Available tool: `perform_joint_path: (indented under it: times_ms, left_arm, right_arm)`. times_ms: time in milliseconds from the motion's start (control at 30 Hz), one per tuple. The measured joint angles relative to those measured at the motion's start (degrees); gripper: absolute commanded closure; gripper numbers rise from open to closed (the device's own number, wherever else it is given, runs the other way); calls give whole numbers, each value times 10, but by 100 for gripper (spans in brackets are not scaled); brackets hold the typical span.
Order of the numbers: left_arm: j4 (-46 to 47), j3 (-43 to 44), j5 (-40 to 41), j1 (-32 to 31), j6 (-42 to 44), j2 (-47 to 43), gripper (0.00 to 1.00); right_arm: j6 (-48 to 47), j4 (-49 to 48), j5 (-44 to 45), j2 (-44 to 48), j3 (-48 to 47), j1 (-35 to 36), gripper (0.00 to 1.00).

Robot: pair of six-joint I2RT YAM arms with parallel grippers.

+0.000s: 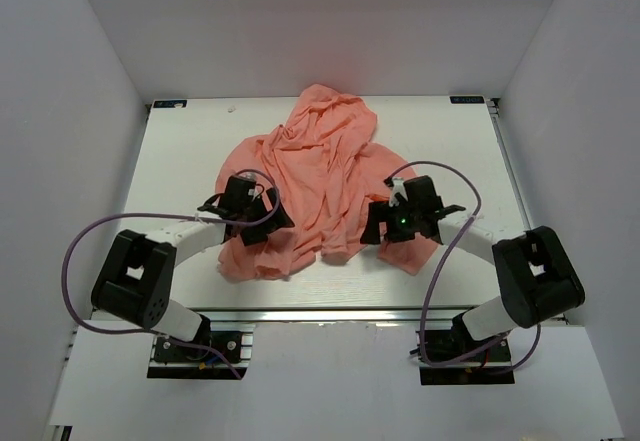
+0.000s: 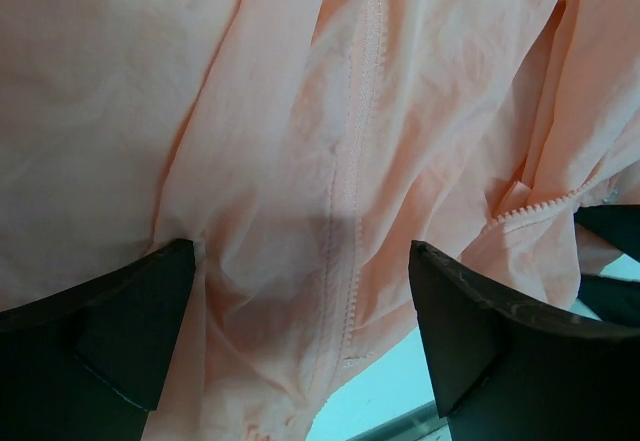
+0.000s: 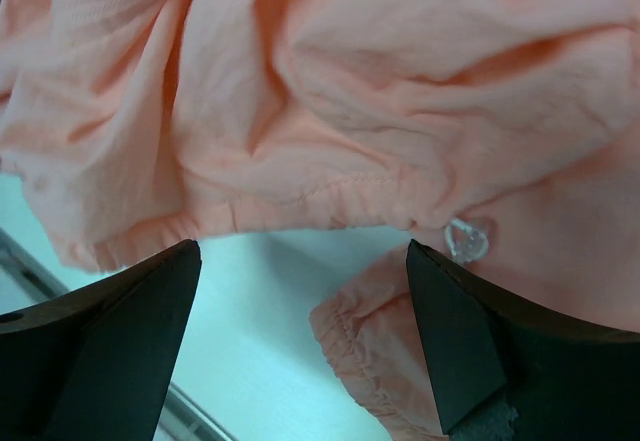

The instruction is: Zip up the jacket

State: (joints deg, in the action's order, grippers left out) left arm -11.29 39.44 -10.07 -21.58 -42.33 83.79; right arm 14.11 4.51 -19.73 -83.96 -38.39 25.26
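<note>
Jacket lies crumpled mid-table. Left gripper hovers over the zipper, fingers apart. Right gripper is at the hem, fingers spread wide too.

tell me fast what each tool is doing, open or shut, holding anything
Left tool: open, holding nothing, over the jacket.
Right tool: open, holding nothing, at the jacket hem.
</note>
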Motion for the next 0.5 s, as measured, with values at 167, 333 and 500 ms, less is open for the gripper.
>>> perform_joint_path:
  times_ms: [167,333,500]
  left_arm:
    - [24,58,13,0,-3,66,2]
    - [6,149,48,0,18,137,2]
    - [-37,205,84,1,42,143,2]
  right_arm:
    - [16,-33,-6,-29,-15,-78,11]
    - [10,-13,32,-83,-86,-114,11]
    - [-11,35,94,-62,-117,-127,11]
